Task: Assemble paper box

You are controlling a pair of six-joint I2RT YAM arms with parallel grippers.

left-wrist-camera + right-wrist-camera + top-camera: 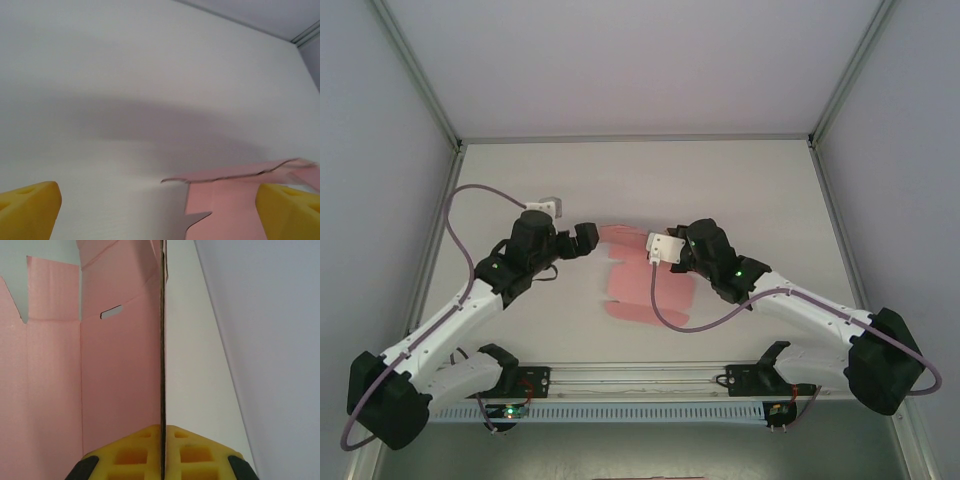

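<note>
Pink card, the paper box [645,285] partly folded up, is at the middle of the white tabletop [620,180], between the two arms. The right gripper [163,440], at the box's 1 o'clock corner, is clamped tight on a raised flap that shows edge-on between its yellow pads [130,455]. The left gripper [588,235], at the box's 11 o'clock, has its jaws spread wide and holds nothing; a lifted edge of the card lies just ahead of its yellow fingertips [30,205].
</note>
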